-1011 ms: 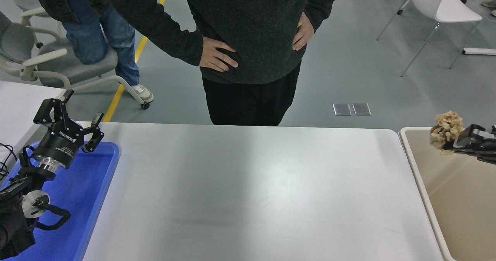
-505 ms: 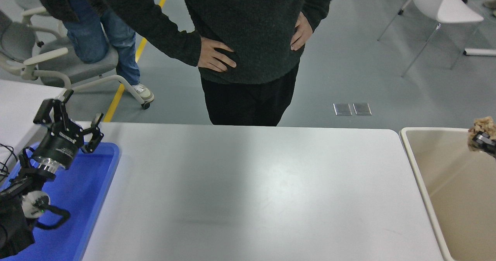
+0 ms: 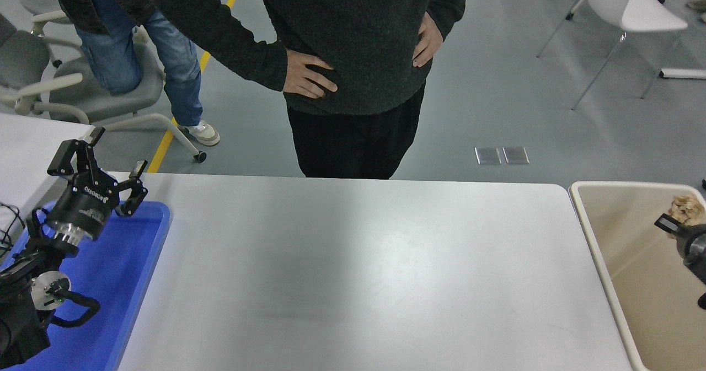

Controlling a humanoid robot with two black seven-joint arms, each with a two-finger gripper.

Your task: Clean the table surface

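Table surface (image 3: 353, 272) filling the middle of the view, white and bare, between a blue tray and a beige bin.

The blue tray (image 3: 118, 294) lies at its left end and the beige bin (image 3: 593, 233) stands just past its right end. At the right edge the right gripper (image 3: 681, 230) is over the bin; half a second ago it was higher, and a second ago it reached further left with a tan crumpled wad clearly between its fingers. Now the wad (image 3: 685, 208) shows just behind the fingertip, and I cannot tell whether the fingers hold it. The left gripper (image 3: 105, 150) is parked over the tray with fingers spread apart, unchanged. A person (image 3: 353, 57) in a dark sweater stands at the far side, hands on hips.
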